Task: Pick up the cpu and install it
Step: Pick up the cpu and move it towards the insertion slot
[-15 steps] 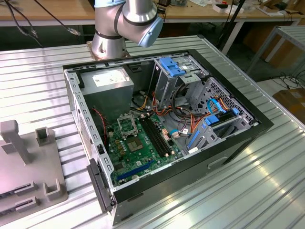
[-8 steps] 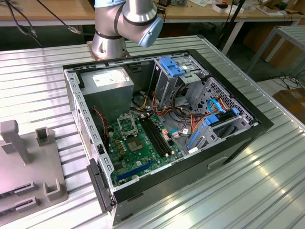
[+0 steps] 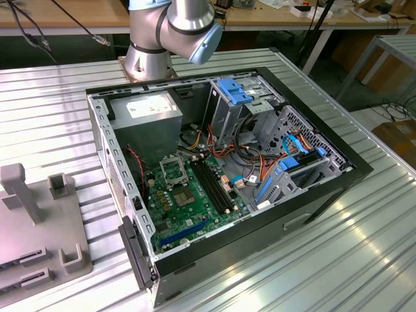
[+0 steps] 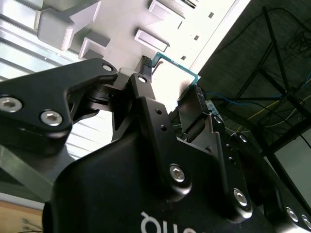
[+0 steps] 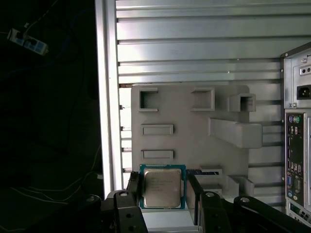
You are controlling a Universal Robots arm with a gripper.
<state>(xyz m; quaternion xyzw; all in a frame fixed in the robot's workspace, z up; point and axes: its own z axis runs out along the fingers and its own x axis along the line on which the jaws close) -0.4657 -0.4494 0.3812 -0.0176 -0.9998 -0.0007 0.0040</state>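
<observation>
The cpu (image 5: 162, 188), a thin pale silver square on a green-edged base, sits between my two black fingers (image 5: 133, 188), and my gripper (image 5: 164, 191) is shut on its edges. In the second wrist view the cpu (image 4: 177, 73) shows as a bright plate with a green rim, clamped at the gripper (image 4: 171, 80). I hold it in the air above the grey fixture plate (image 5: 194, 126). In the exterior view the green motherboard (image 3: 195, 201) lies inside the open computer case, with its metal-framed square socket (image 3: 173, 171) uncovered.
The open case (image 3: 338, 172) holds a power supply (image 3: 146, 114), blue drive brackets (image 3: 234, 91) and cable bundles (image 3: 260, 162) beside the board. The grey fixture (image 3: 39, 221) with raised blocks lies at the exterior view's left. The arm's base (image 3: 149, 58) stands behind the case. The ribbed metal table (image 3: 364, 260) carries everything.
</observation>
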